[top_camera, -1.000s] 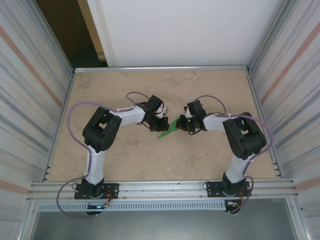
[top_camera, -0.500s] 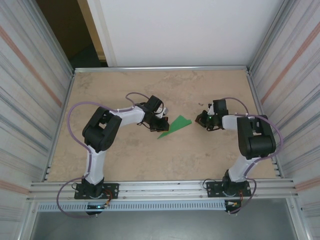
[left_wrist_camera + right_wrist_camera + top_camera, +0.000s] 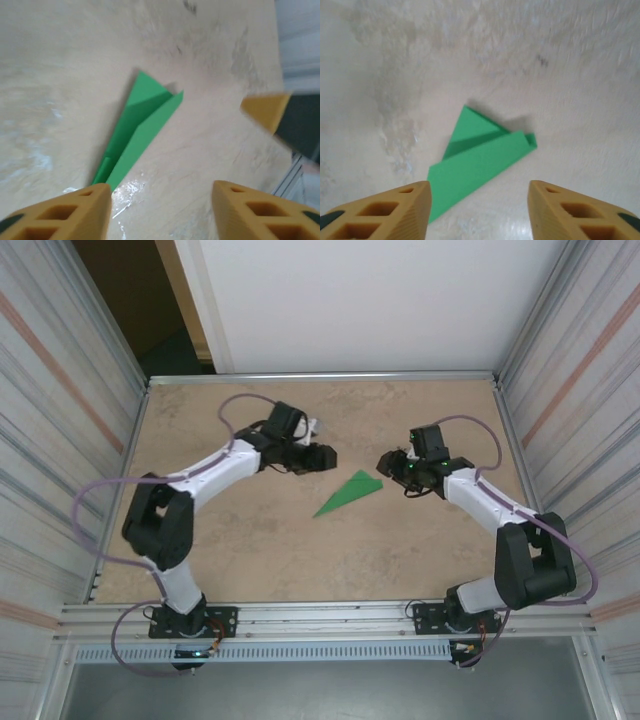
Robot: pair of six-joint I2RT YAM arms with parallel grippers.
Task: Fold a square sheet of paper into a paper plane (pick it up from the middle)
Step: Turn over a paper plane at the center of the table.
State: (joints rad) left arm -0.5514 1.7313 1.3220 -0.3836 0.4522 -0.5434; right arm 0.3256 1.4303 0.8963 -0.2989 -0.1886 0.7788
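Top external: paper plane (image 3: 349, 492) lies loose, nose near-left, tail far-right — left gripper (image 3: 325, 457) and right gripper (image 3: 385, 462) both spread, empty; right nearer.

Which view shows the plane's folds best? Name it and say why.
Right wrist: the plane lies large and close, its overlapping layers and crease plain. Left wrist shows it slimmer and blurrier. Top external shows the whole outline, but small.

white-and-black arms (image 3: 215, 465), looping purple cables (image 3: 100, 486), black bases (image 3: 185, 620), tan fingers (image 3: 380, 210) with hollow cells
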